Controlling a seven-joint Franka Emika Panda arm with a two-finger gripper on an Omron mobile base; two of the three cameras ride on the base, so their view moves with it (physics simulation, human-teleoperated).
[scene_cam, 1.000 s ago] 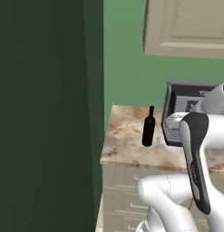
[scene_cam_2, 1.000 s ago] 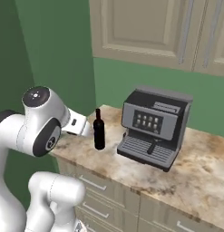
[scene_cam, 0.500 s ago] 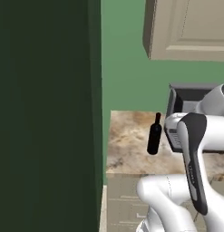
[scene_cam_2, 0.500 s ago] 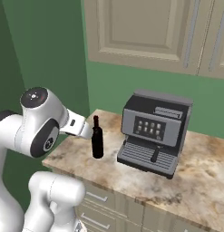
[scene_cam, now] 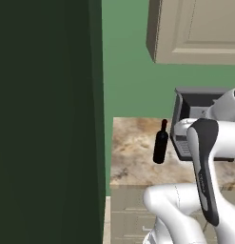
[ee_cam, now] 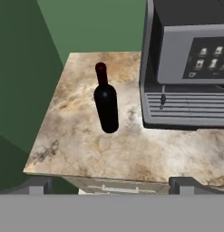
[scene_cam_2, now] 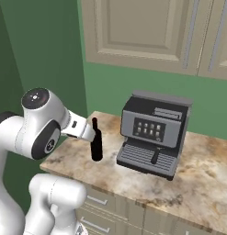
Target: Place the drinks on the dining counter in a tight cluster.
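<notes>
Tall black wine bottle (ee_cam: 106, 105) stands upright on the short marbled surface (ee_cam: 81, 149), just beside the coffee machine (ee_cam: 190, 68) and near the dark green wall panel (scene_cam: 47, 119), not yet on the dining counter; pincer (ee_cam: 111, 183) released with jaws spread wide, hanging back from the bottle and apart from it, holding nothing. Risk as I judge it: bottle is slim and top-heavy, so an off-centre or high approach could tip it toward the machine or off the near edge, and the tight gap beside the machine may clip a finger. No readable label on the bottle; the machine's panel icons are too small to read.
</notes>
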